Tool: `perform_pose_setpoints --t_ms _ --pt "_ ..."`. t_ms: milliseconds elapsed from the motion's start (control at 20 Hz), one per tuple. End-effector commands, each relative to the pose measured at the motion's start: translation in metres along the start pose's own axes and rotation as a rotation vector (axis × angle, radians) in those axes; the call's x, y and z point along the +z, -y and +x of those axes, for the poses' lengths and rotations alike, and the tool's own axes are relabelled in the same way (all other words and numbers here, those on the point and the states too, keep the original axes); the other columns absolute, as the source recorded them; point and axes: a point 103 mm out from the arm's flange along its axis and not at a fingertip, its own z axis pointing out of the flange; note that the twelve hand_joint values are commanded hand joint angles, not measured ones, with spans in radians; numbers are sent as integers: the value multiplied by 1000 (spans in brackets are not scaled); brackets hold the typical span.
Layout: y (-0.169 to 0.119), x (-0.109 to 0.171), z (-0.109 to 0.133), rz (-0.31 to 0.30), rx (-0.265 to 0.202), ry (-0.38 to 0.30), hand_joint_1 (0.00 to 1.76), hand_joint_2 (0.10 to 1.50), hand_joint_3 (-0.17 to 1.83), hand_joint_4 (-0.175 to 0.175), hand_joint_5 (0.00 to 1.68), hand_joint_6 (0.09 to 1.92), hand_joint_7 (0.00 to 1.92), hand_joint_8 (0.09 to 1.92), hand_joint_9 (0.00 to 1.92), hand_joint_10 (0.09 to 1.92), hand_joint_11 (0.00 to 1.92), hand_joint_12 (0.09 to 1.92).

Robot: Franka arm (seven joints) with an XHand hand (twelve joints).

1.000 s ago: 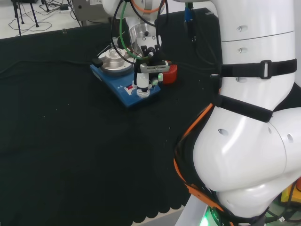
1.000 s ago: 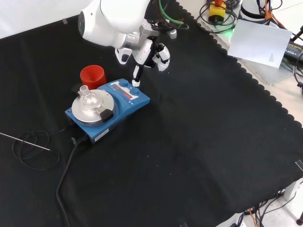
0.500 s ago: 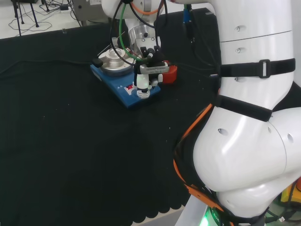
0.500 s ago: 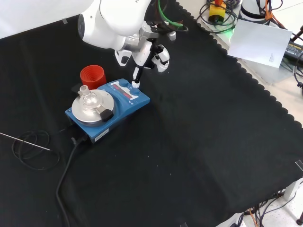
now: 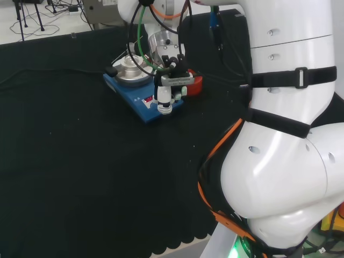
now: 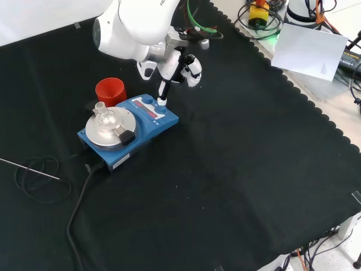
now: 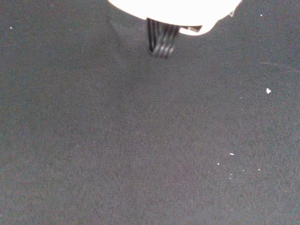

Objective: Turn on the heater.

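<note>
Front view: blue flat-box heater with a round silver top plate [image 6: 128, 129] is sitting on the black cloth [image 6: 237, 169] left of centre; a small clear glass flask [image 6: 103, 113] is standing on the plate; a red ribbed ring stand [image 6: 110, 91] is sitting just behind the heater, apart from it; black power cable [image 6: 79, 209] is running from the heater's near-left side toward the view's bottom; thin coiled black wire [image 6: 39, 180] is lying on the cloth at the left; the black and white hand [image 6: 172, 68] is coming down from the top, one straight finger [image 6: 163, 90] pointing down with its tip at the blue knob [image 6: 161, 103] on the heater's right front corner, the other fingers tucked up near the palm; whether the tip is touching the knob, cannot tell; head view: the hand [image 5: 171, 81] is hanging over the heater's [image 5: 141, 99] front panel, white fingertip [image 5: 162, 106] down at its near-right edge, red stand [image 5: 194, 85] just to the right; wrist view: black cloth [image 7: 150, 140] under a blurred white part of the hand [image 7: 173, 9].
</note>
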Motion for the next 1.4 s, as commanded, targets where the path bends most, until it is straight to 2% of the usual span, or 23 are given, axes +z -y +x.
perform_pose_setpoints --t_ms 50,1400 --pt "-4 3 1 -4 3 2 1398 624 1035 2 147 87 1538 1480 1745 1354 1920 1601" --pt "-7 5 -4 -12 -5 -10 1399 621 1043 -1 157 87 1536 1484 1742 1349 1920 1590"
